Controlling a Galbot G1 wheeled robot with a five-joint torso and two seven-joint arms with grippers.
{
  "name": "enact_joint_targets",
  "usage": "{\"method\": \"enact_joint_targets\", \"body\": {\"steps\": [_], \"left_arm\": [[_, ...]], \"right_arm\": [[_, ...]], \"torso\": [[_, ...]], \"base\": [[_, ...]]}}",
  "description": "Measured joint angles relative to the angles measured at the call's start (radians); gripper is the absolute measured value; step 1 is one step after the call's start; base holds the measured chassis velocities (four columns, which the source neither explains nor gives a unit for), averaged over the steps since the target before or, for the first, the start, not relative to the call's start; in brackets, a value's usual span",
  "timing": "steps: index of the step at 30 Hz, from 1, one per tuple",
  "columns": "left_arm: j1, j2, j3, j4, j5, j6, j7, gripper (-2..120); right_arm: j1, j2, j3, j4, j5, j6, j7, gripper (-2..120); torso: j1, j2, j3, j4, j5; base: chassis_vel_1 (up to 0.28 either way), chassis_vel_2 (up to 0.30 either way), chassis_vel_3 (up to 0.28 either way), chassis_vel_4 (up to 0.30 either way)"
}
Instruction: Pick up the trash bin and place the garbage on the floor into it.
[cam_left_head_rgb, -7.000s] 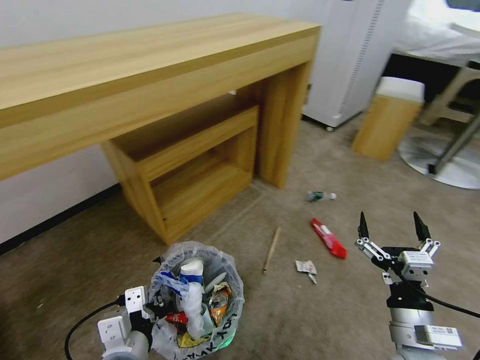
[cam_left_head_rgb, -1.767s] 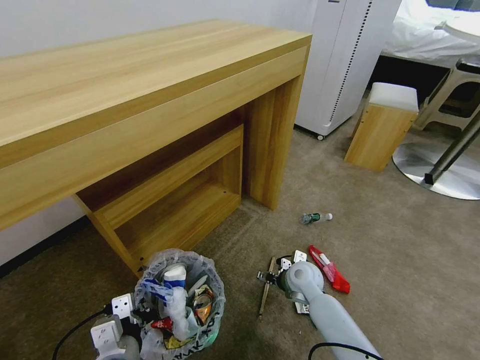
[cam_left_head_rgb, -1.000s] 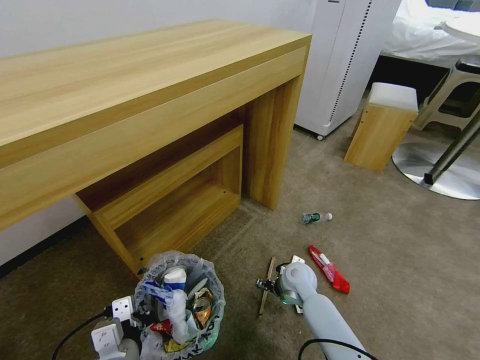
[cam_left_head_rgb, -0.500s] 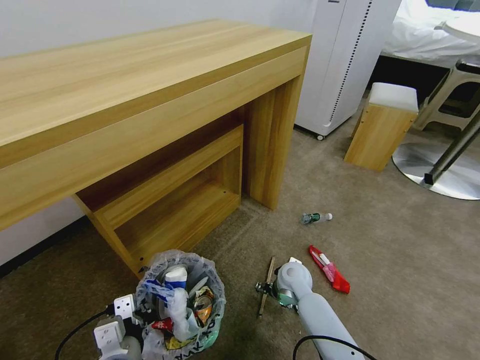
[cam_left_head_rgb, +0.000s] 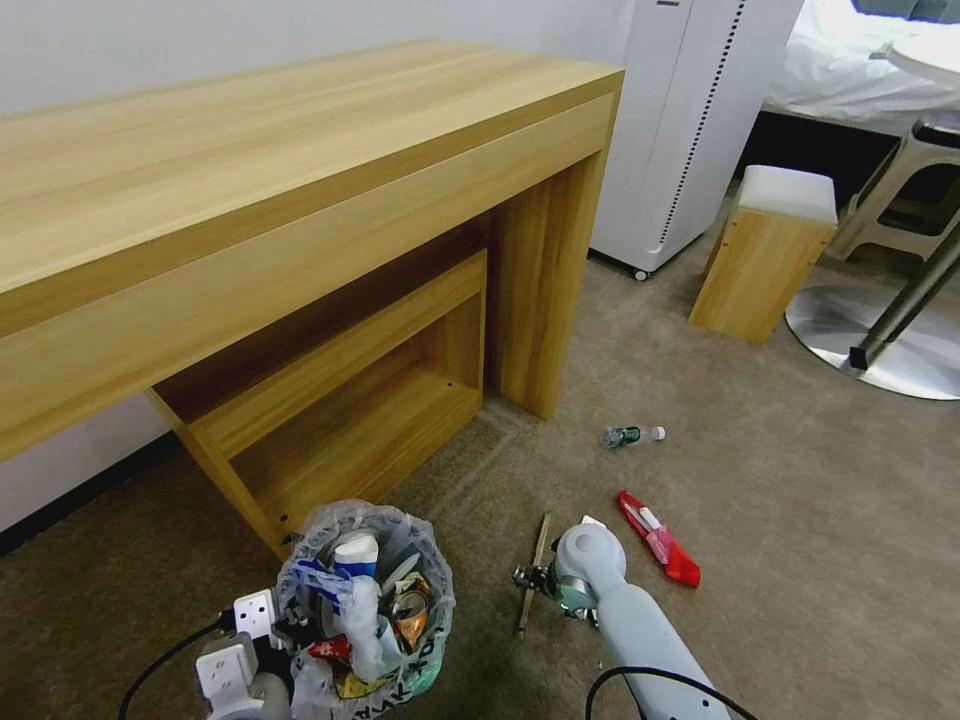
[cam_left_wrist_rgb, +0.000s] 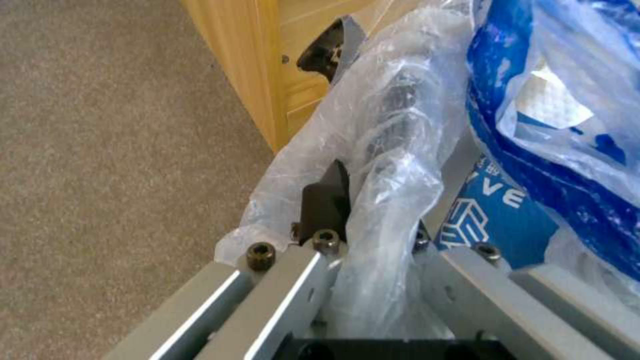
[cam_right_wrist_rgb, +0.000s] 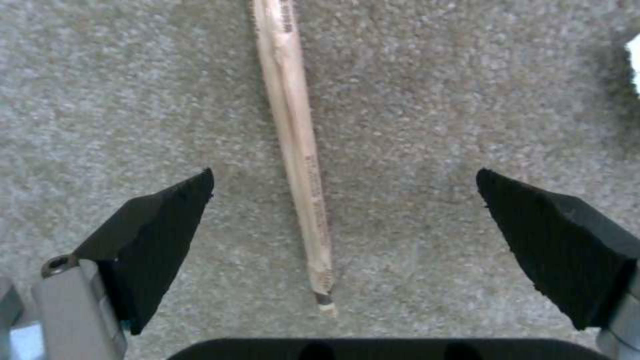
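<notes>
With the right gripper (cam_right_wrist_rgb: 343, 215) hanging jaws apart astride the wooden stick (cam_right_wrist_rgb: 297, 150), it should drop straight and pinch mid-length, while the left gripper (cam_left_wrist_rgb: 370, 235) stays clamped on the trash bin (cam_left_head_rgb: 366, 600) at nine o'clock.

- the bin (cam_left_head_rgb: 425, 655) sits on the carpet (cam_left_head_rgb: 800, 500) before the desk (cam_left_head_rgb: 250, 200), at the left.
- the stick (cam_left_head_rgb: 532, 575) lies right of the bin; the wrapper (cam_left_head_rgb: 660, 540) lies right of the stick.
- the bottle (cam_left_head_rgb: 628, 435) lies behind the wrapper.
- the stool (cam_left_head_rgb: 765, 255) stands behind, at the right.
</notes>
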Motion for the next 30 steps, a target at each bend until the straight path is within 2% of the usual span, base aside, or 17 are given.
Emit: {"method": "enact_joint_targets", "body": {"steps": [2,3,4,6,7,10,12,14,16,18,20,22,30], "left_arm": [[0.004,0.001,-0.001,-0.002,0.001,0.0,0.001,1],[0.006,0.002,-0.001,-0.004,0.001,0.0,0.001,1],[0.006,0.002,-0.001,-0.004,0.001,0.0,0.001,1],[0.007,0.002,-0.001,-0.007,0.001,0.001,0.001,1],[0.007,0.002,-0.001,-0.007,0.001,0.001,0.001,1],[0.009,0.002,-0.001,-0.007,0.003,0.001,0.001,1],[0.009,0.002,0.0,-0.006,0.004,0.001,0.001,1],[0.008,0.003,0.0,-0.006,0.004,0.001,0.001,1],[0.008,0.004,0.0,-0.006,0.004,0.001,0.001,1],[0.011,0.004,0.002,-0.006,0.006,0.0,0.001,1],[0.012,0.004,0.003,-0.006,0.007,-0.001,0.001,1],[0.015,0.002,0.005,-0.005,0.011,-0.005,0.001,1],[0.017,0.005,0.004,-0.005,0.012,-0.009,0.002,1]], "right_arm": [[0.006,0.002,0.0,-0.007,0.0,0.0,0.0,96],[0.008,0.004,0.0,-0.01,0.0,0.0,0.002,90],[0.008,0.004,0.0,-0.01,0.0,0.0,0.002,90],[0.009,0.005,0.0,-0.015,-0.003,0.0,0.001,80],[0.009,0.005,0.0,-0.015,-0.003,0.0,0.001,80],[0.008,0.004,0.003,-0.025,-0.012,0.0,-0.007,64],[0.008,0.003,0.004,-0.027,-0.012,0.0,-0.01,60],[0.009,0.0,0.004,-0.032,-0.018,0.0,-0.018,48],[0.01,-0.001,0.004,-0.032,-0.018,0.0,-0.02,44],[0.014,-0.002,0.004,-0.037,-0.02,0.0,-0.032,33],[0.016,-0.002,0.004,-0.04,-0.02,0.0,-0.033,32],[0.021,0.001,0.005,-0.052,-0.024,0.0,-0.044,24],[0.025,0.013,0.005,-0.074,-0.051,0.0,-0.065,18]], "torso": [[0.0,0.0,0.0,0.0,0.0],[0.0,0.0,0.0,-0.0001,-0.0001],[0.0,0.0,0.0,-0.0001,-0.0001],[0.0,0.0,0.0,-0.0001,-0.0001],[0.0,0.0,0.0,-0.0001,-0.0001],[0.0,0.0,0.0,-0.0001,-0.0001],[0.0,0.0,0.0,-0.0001,0.0],[0.0,0.0,0.0,-0.0001,0.0],[0.0,0.0,0.0,-0.0001,0.0001],[0.0,0.0,0.0,0.0,0.0001],[0.0,0.0,0.0,-0.0001,0.0002],[0.0,0.0,0.0,0.0001,0.0003],[0.0,0.0,0.0,0.0001,0.0001]], "base": [[0.0,0.0,0.0,0.0],[0.0,0.0,0.0,0.0],[0.0,0.0,0.0,0.0],[0.0,0.0,0.0,0.0],[0.0,0.0,0.0,0.0],[0.0,0.0,0.0,0.0],[0.0,0.0,0.0,0.0],[0.0,0.0,0.0,0.0],[0.0,0.0,0.0,0.0],[0.0,0.0,0.0,0.0],[0.0,0.0,0.0,0.0],[0.0,0.0,0.0,0.0],[0.0,0.0,0.0,0.0]]}}
